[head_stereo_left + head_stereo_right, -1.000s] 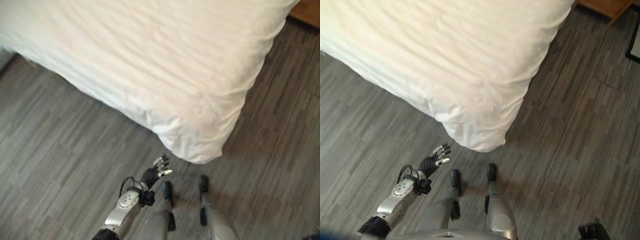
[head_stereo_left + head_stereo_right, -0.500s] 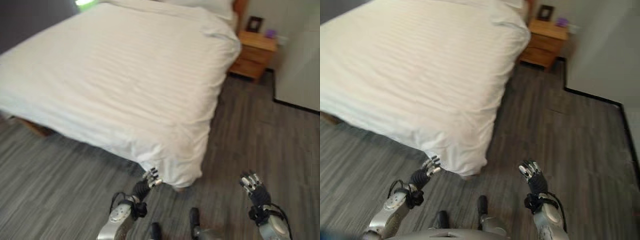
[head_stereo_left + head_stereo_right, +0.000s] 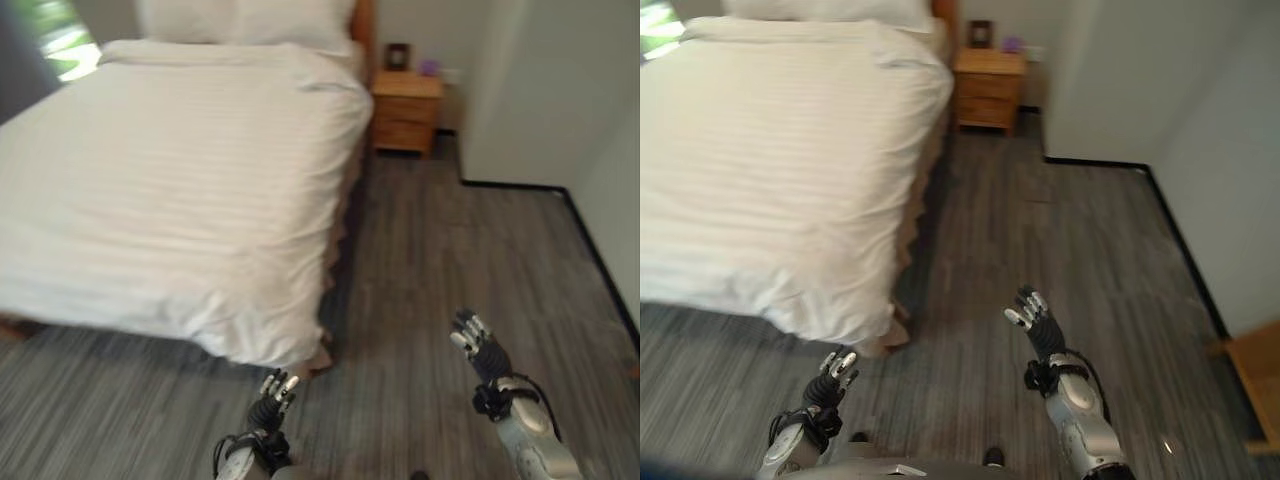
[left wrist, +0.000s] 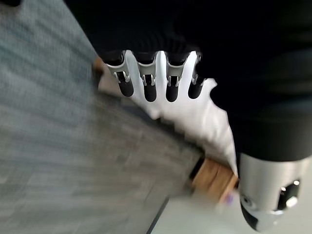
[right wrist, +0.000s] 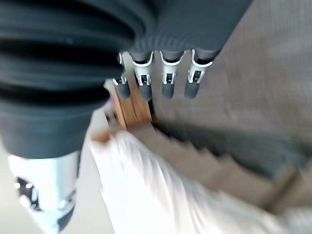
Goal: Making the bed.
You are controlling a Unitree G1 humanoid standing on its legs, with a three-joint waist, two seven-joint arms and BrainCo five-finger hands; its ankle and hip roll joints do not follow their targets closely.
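Below, the open left robot hand hovers near duvet corner

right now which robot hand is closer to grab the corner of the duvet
Left. The left robot hand is open just below the duvet's hanging corner, while the right robot hand, also open, sits out over bare floor.

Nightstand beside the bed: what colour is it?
The nightstand is orange-brown wood, clearest in the left eye view.
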